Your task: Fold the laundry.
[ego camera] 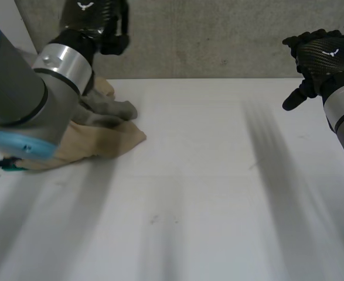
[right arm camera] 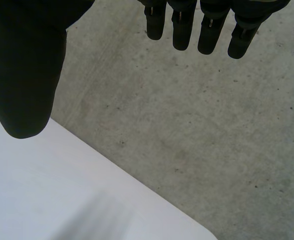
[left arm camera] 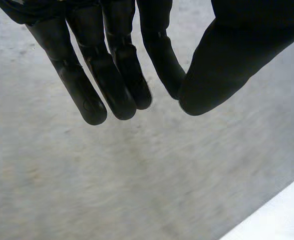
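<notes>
Well apart, laundry (ego camera: 120, 140), left fingers (left arm camera: 111, 82) bent.

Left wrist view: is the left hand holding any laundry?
No: the left hand has bent fingers with nothing in them, while the laundry lies on the table.

You have one white table (ego camera: 207, 193) and two cloths heaped at nine o'clock: one tan cloth (ego camera: 110, 140), one grey cloth (ego camera: 116, 109). You have two hands: left hand (ego camera: 98, 20) at eleven o'clock, right hand (ego camera: 318, 55) at two.
</notes>
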`<state>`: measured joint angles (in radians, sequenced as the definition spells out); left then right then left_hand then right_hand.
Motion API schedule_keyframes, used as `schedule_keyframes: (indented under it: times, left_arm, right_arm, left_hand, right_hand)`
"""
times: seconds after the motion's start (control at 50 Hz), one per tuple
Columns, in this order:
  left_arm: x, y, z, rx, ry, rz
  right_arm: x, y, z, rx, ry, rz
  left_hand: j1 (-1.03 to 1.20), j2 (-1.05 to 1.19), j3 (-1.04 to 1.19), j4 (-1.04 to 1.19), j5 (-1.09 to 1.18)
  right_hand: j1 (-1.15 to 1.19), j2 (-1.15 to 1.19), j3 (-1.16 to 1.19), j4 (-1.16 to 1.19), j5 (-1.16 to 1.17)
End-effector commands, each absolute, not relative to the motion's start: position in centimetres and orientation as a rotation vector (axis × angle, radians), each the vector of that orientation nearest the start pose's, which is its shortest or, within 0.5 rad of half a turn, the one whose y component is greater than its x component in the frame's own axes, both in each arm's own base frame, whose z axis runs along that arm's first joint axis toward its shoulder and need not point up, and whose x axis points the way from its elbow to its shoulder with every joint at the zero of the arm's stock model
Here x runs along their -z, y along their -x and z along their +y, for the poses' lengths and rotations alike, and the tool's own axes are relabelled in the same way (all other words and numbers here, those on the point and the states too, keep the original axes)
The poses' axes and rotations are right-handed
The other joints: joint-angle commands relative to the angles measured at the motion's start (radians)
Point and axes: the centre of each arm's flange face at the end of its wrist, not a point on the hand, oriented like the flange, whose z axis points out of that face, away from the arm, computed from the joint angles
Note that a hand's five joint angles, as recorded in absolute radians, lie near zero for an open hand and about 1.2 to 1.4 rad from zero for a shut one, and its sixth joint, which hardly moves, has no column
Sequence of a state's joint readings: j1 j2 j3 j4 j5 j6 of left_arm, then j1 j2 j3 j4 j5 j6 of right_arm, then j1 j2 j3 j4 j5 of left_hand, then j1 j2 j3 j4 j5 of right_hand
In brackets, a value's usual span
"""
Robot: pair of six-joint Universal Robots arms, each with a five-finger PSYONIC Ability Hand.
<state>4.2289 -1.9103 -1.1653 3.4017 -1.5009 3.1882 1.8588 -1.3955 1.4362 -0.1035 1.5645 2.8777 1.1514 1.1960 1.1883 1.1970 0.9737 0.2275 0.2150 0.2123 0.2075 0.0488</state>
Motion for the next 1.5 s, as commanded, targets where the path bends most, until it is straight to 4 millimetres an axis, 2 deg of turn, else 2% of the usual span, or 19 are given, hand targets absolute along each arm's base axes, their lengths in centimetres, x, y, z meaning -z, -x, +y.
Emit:
schedule_keyframes:
  times: [0.02, 0.12, 0.28, 0.46, 0.56, 0.64, 0.72, 0.8, 0.86, 0.94, 1.04, 1.12, 1.18, 1.24, 1.26, 1.36, 1.4, 1.42, 1.5]
  left_arm:
    - [-30.3, 32.4, -31.5, 2.700, -0.779, 1.994]
    - [-25.0, 27.5, -39.8, 2.298, -0.878, 1.776]
    - [-19.8, 23.9, -46.3, 2.095, -0.910, 1.695]
    - [-17.0, 22.2, -50.3, 2.112, -0.900, 1.659]
    - [-15.5, 22.2, -51.2, 2.116, -0.898, 1.653]
    - [-15.3, 22.3, -51.2, 2.107, -0.901, 1.666]
    - [-17.4, 23.4, -50.4, 2.133, -0.886, 1.657]
    - [-24.4, 26.0, -47.0, 2.284, -0.777, 1.647]
    - [-27.9, 27.1, -44.6, 2.394, -0.721, 1.662]
    - [-31.1, 29.6, -40.0, 2.562, -0.682, 1.775]
    - [-34.3, 33.7, -30.9, 2.778, -0.714, 2.022]
    - [-33.5, 35.2, -26.9, 2.797, -0.771, 2.179]
    - [-31.8, 36.1, -25.7, 2.741, -0.822, 2.247]
    - [-28.2, 37.7, -24.8, 2.624, -0.915, 2.364]
    - [-25.8, 38.6, -24.7, 2.543, -0.963, 2.433]
    - [-21.7, 40.9, -21.3, 2.373, -1.149, 2.589]
    - [-21.7, 41.2, -20.6, 2.375, -1.177, 2.591]
    - [-21.9, 41.2, -20.5, 2.382, -1.174, 2.584]
    - [-24.1, 40.8, -20.7, 2.463, -1.132, 2.520]
  right_arm:
    - [-30.4, -22.6, -30.0, 2.266, 0.591, 2.061]
    - [-30.3, -22.6, -29.9, 2.262, 0.597, 2.062]
    - [-30.1, -22.9, -29.8, 2.243, 0.620, 2.048]
    - [-29.6, -23.0, -29.8, 2.228, 0.631, 2.060]
    - [-29.3, -23.0, -29.8, 2.220, 0.637, 2.067]
    - [-29.3, -22.9, -29.9, 2.223, 0.634, 2.068]
    - [-29.4, -22.9, -30.0, 2.229, 0.631, 2.064]
    - [-29.6, -22.9, -30.0, 2.233, 0.628, 2.059]
    - [-29.7, -22.9, -30.0, 2.233, 0.628, 2.059]
    - [-29.9, -22.9, -30.0, 2.242, 0.624, 2.052]
    - [-30.3, -22.8, -30.1, 2.254, 0.618, 2.046]
    - [-30.6, -22.7, -30.1, 2.257, 0.616, 2.045]
    - [-30.7, -22.6, -29.9, 2.240, 0.624, 2.064]
    - [-30.8, -22.6, -29.9, 2.231, 0.637, 2.078]
    - [-30.8, -22.5, -29.9, 2.226, 0.638, 2.088]
    - [-30.5, -21.6, -30.5, 2.227, 0.621, 2.128]
    - [-30.3, -21.5, -30.7, 2.223, 0.627, 2.139]
    - [-30.0, -21.6, -30.8, 2.214, 0.639, 2.152]
    - [-28.8, -21.9, -30.9, 2.171, 0.708, 2.202]
  left_hand:
    - [-0.751, -0.796, -0.788, -0.797, -0.748]
    - [-0.835, -0.880, -0.872, -0.881, -0.832]
    - [-0.859, -0.903, -0.896, -0.904, -0.855]
    - [-0.744, -0.789, -0.781, -0.790, -0.741]
    - [-0.507, -0.551, -0.544, -0.552, -0.504]
    - [0.129, 0.085, 0.092, 0.084, 0.132]
    - [0.245, 0.200, 0.208, 0.199, 0.248]
    - [0.245, 0.200, 0.208, 0.199, 0.248]
    - [0.245, 0.200, 0.208, 0.199, 0.248]
    - [0.245, 0.200, 0.208, 0.199, 0.248]
    - [0.245, 0.200, 0.208, 0.199, 0.248]
    - [0.245, 0.200, 0.208, 0.199, 0.248]
    - [0.245, 0.200, 0.208, 0.199, 0.248]
    - [0.245, 0.200, 0.208, 0.199, 0.248]
    - [0.245, 0.200, 0.208, 0.199, 0.248]
    - [0.245, 0.200, 0.208, 0.199, 0.248]
    - [-0.149, -0.193, -0.186, -0.194, -0.146]
    - [-0.564, -0.608, -0.601, -0.609, -0.561]
    - [-0.809, -0.853, -0.845, -0.854, -0.805]
  right_hand:
    - [-0.053, -0.040, -0.038, -0.033, -0.049]
    - [-0.053, -0.040, -0.038, -0.033, -0.049]
    - [-0.053, -0.040, -0.038, -0.033, -0.049]
    - [-0.053, -0.040, -0.038, -0.033, -0.049]
    - [-0.053, -0.040, -0.038, -0.033, -0.049]
    - [-0.053, -0.040, -0.038, -0.033, -0.049]
    - [-0.053, -0.040, -0.038, -0.033, -0.049]
    - [-0.053, -0.040, -0.038, -0.033, -0.049]
    - [-0.053, -0.040, -0.038, -0.033, -0.049]
    - [-0.053, -0.040, -0.038, -0.033, -0.049]
    - [-0.053, -0.040, -0.038, -0.033, -0.049]
    - [-0.053, -0.040, -0.038, -0.033, -0.049]
    - [-0.053, -0.040, -0.038, -0.033, -0.049]
    - [-0.053, -0.040, -0.038, -0.033, -0.049]
    - [-0.053, -0.040, -0.038, -0.033, -0.049]
    - [-0.053, -0.040, -0.038, -0.033, -0.049]
    - [-0.053, -0.040, -0.038, -0.033, -0.049]
    - [-0.053, -0.040, -0.038, -0.033, -0.049]
    - [-0.053, -0.040, -0.038, -0.033, -0.049]
